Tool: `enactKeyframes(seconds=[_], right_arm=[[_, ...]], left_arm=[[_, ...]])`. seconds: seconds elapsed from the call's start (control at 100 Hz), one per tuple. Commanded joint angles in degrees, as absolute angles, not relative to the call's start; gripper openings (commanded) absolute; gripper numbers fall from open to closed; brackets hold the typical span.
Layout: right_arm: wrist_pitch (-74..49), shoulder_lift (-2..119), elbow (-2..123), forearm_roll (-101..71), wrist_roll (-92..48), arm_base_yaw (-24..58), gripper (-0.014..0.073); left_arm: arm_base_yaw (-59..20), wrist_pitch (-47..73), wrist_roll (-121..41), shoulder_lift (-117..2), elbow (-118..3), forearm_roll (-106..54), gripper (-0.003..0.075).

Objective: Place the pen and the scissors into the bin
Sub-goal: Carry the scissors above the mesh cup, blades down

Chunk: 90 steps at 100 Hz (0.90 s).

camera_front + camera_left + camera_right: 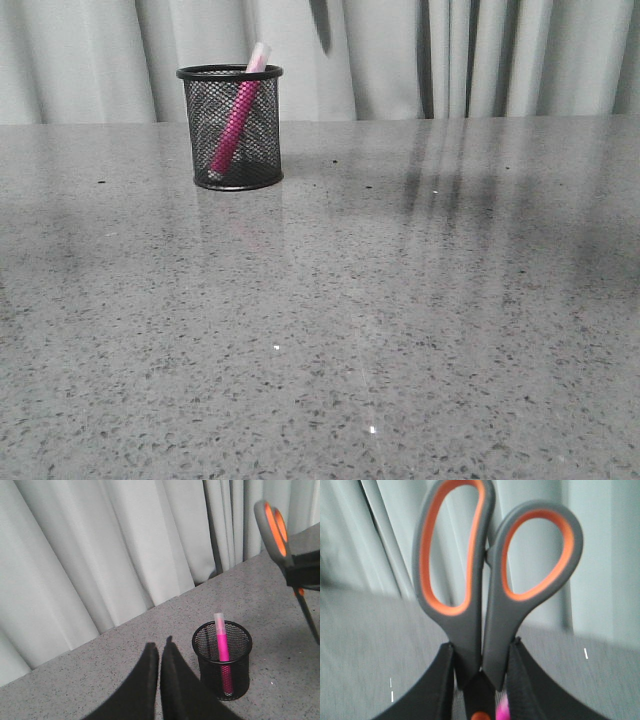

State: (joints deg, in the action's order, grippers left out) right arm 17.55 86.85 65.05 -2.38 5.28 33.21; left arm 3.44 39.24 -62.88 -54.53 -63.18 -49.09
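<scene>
Speckled grey stone counter (400,350): bare in the foreground. Black wire-mesh cylindrical bin (231,127): at 11 o'clock, far side, upright; slim magenta pen with whitish cap (238,118) is leaned inside. Left hand (160,680): closed, empty, near the bin. Grey-handled, orange-lined scissors (485,590): clamped at the handle necks by the right hand (481,690), blades down, aloft to the right of the bin. Judged rigid, light, smooth; that neck grip is judged sound.
</scene>
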Motion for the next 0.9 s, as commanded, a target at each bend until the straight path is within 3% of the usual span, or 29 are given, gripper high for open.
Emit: enactKeyframes(seconds=[0.0,0.07,0.46,0.89], right_arm=[[34.4,87.4,66.7,-2.5,5.1,33.1,-0.0076],[39.0,89.7,67.3,-2.5,5.1,33.1,-0.0076],[38.2,99.7,78.9,-1.6,5.1,33.0,-0.0076],[35.3,105.9,79.2,-1.7,5.1,33.0,-0.0076]], left_arm=[[3.3,36.3,-62.6,-53.9,-64.7,-51.9,-0.0019],[3.3,36.3,-62.6,-53.9,-64.7,-51.9,-0.0019],[3.3,36.3,-62.6,-53.9,-64.7,-52.0,-0.0019],[3.3,36.3,-62.6,-53.9,-64.7,-52.0,-0.0019]])
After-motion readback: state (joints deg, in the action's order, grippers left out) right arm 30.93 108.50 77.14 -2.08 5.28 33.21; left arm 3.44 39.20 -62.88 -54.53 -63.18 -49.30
